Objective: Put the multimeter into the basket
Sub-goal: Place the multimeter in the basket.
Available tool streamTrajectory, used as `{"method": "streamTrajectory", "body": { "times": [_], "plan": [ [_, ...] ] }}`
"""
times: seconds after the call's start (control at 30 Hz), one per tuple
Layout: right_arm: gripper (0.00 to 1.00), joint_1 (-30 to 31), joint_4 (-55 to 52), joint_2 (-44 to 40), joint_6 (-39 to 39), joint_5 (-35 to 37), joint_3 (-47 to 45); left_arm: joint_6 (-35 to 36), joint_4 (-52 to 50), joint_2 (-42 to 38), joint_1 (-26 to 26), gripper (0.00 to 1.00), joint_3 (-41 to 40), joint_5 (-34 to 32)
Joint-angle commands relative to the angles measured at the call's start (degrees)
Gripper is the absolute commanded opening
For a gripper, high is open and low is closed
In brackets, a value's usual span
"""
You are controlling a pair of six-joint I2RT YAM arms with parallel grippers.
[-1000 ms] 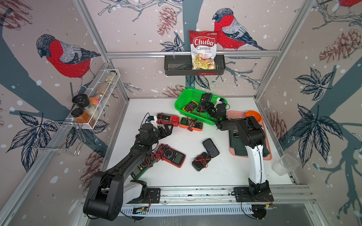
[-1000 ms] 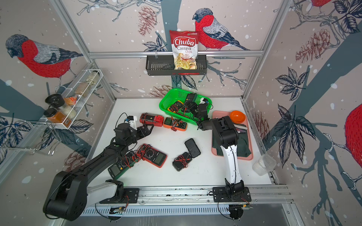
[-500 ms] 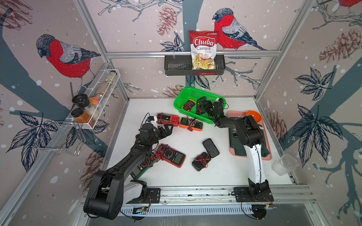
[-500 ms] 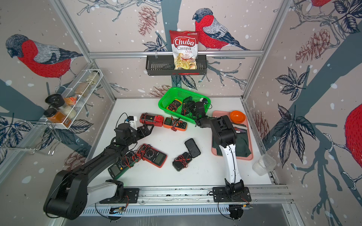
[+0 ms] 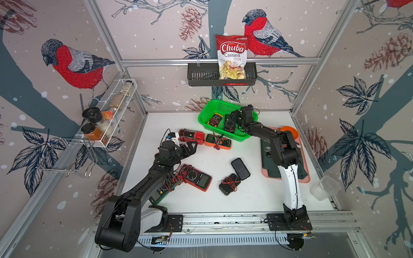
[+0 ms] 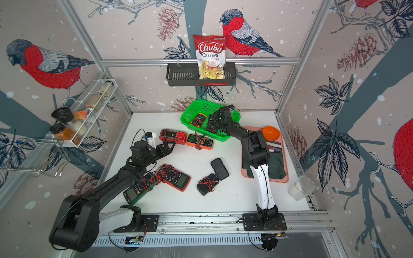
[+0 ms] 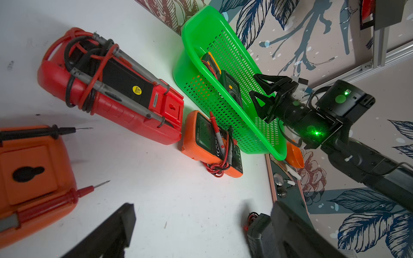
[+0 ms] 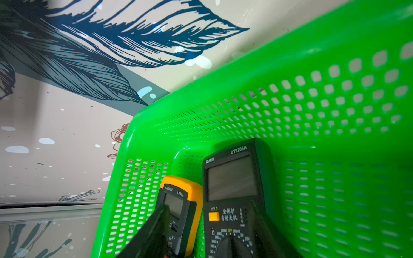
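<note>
Multimeter [image 8: 232,178] in basket [image 8: 324,107] shows its DT9205A label only in the right wrist view; right claw [image 7: 256,86] parted, empty

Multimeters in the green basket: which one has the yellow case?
The smaller yellow-cased multimeter. The larger dark multimeter beside it, below the open right gripper, has only a yellow button.

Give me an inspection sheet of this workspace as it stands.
Surface: white table, bare between items.
Job's things: green basket holds a yellow multimeter and a black multimeter; several other multimeters lie outside it.
Clutter: pink tray with dark cloth and orange bowl; clear container beside it.
Grippers: left gripper open, empty, over the table; right gripper open over the basket, holding nothing.
Cables: test leads wound round the multimeters.
Surroundings: black wall rack with chips bag; white wire rack with jars.
</note>
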Motion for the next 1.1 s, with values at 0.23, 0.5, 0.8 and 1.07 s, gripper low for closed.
{"method": "streamTrajectory", "body": {
  "times": [0.23,0.5,0.8,1.07],
  "plan": [
    [0.38,0.2,-31.5,1.2,-18.5,13.1,11.7,1.1,0.0,-0.1,-0.3,0.98,0.9,-2.0],
    [0.24,0.4,-45.5,7.1,-23.1,19.2,19.9,1.4,-0.6,3.8,-0.4,0.98,6.3,-7.3],
    [0.24,0.8,-45.2,9.9,-25.2,18.4,21.4,3.3,-2.1,23.2,-0.3,0.86,27.0,-14.7],
    [0.24,2.1,-45.3,11.1,-27.0,16.5,22.2,4.1,-4.1,43.4,-0.2,0.74,46.6,-7.6]
  ]
}}
